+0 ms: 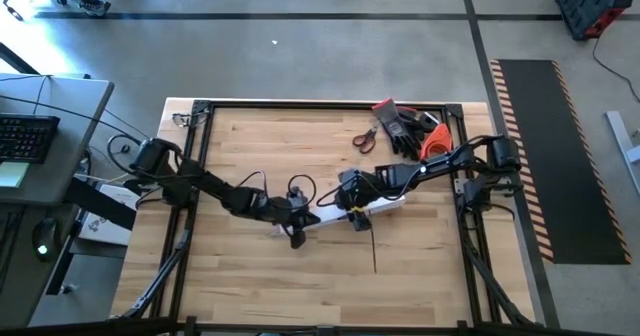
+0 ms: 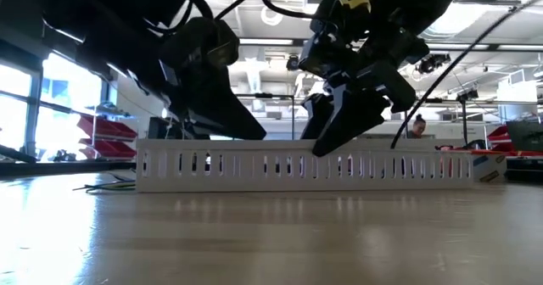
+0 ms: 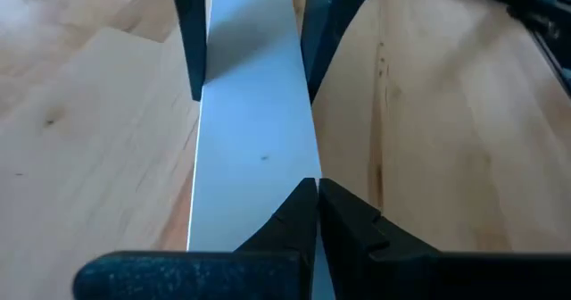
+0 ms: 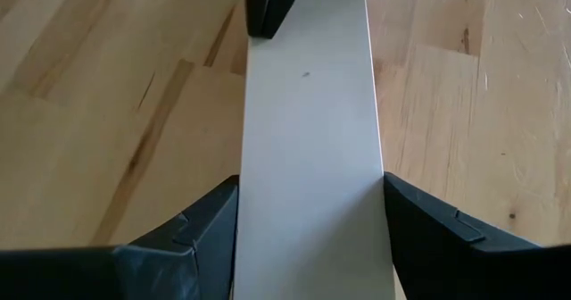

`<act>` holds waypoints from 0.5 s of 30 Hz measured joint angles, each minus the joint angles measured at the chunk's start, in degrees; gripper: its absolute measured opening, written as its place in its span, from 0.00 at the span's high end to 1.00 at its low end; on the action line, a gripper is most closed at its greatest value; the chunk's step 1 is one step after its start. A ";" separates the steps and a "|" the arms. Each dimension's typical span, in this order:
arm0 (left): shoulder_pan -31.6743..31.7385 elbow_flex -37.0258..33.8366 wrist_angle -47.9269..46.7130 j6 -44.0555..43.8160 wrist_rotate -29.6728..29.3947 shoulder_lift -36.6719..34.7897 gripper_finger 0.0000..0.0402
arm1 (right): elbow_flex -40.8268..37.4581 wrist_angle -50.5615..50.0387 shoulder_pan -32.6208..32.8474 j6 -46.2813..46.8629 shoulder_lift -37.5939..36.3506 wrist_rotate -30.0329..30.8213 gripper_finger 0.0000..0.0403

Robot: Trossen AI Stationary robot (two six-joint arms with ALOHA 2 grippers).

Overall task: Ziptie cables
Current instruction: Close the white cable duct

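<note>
A long white slotted channel (image 1: 385, 204) (image 2: 280, 168) lies flat on the wooden table's middle, its smooth top face (image 3: 254, 112) (image 4: 308, 112) up. My left gripper (image 1: 297, 226) (image 3: 317, 188) (image 2: 254, 135) is shut, with its tips on that top face. My right gripper (image 1: 355, 213) (image 4: 310, 182) (image 2: 327, 145) straddles the channel a little farther along, toward the table's right. Neither wrist view shows the loose cables; they lie on the table by the channel's left end. My left gripper sets its shut fingertips (image 3: 308, 202) down on the channel's top face beside one long edge (image 3: 314, 170), slanting down from the table's left. The channel lies flat on the table. My right gripper pinches the channel across its width, one finger (image 4: 210, 220) on each long side wall (image 4: 243, 202). It comes slanting down from the table's right. The channel stays on the table.
A thin black zip tie (image 1: 374, 248) sticks up in the air by my right gripper. Red-handled scissors (image 1: 365, 138), black gloves (image 1: 405, 126) and an orange tool (image 1: 435, 136) sit at the far right corner. Black frame rails (image 1: 200, 156) border the table. Bare wood lies toward the near edge.
</note>
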 joint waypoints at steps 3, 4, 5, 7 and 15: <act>0.06 0.01 -0.37 -0.05 0.21 0.13 1.00 | 0.00 0.00 0.48 0.09 0.00 0.69 0.47; 0.06 0.04 -0.62 -0.04 0.24 0.06 1.00 | 0.00 0.00 0.76 0.22 0.00 1.32 0.46; 0.06 0.03 -0.81 -0.04 0.32 -0.04 1.00 | 0.00 0.00 0.92 0.49 0.00 1.63 0.44; 0.06 0.01 -1.07 -0.04 0.41 -0.03 1.00 | 0.00 0.00 1.28 0.79 0.05 2.01 0.39; -0.02 -0.02 -2.03 -0.20 0.46 0.02 1.00 | -0.04 -2.78 2.27 0.72 -3.02 3.85 0.39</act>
